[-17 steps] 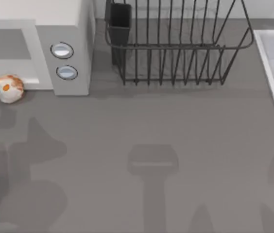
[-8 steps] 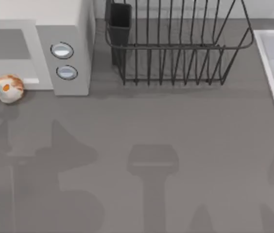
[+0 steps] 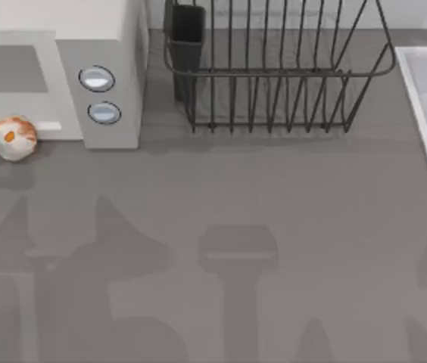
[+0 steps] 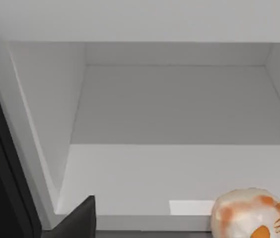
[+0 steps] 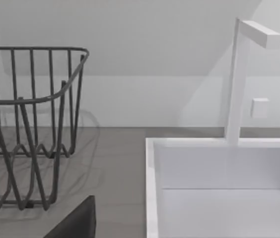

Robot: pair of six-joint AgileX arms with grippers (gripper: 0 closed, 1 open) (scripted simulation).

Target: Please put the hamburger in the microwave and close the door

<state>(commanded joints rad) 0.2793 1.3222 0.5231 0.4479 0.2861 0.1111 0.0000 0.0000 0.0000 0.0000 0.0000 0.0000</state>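
i see the hamburger (image 3: 14, 138) on the table (image 3: 274, 227) just before the microwave (image 3: 85, 45); the wire rack (image 3: 274, 76) stands right of it.

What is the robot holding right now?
Nothing. The hamburger sits alone on the table in front of the open microwave, with no fingers touching it.

The table (image 3: 274, 212) is seen from high above, looking straight down. The open microwave (image 4: 179, 99) is looked into from close by, low and level. The sink (image 5: 219, 168) and wire rack (image 5: 26, 129) are faced from low down. The hamburger (image 3: 14, 138) is shared with the left wrist view, the rack with the right.
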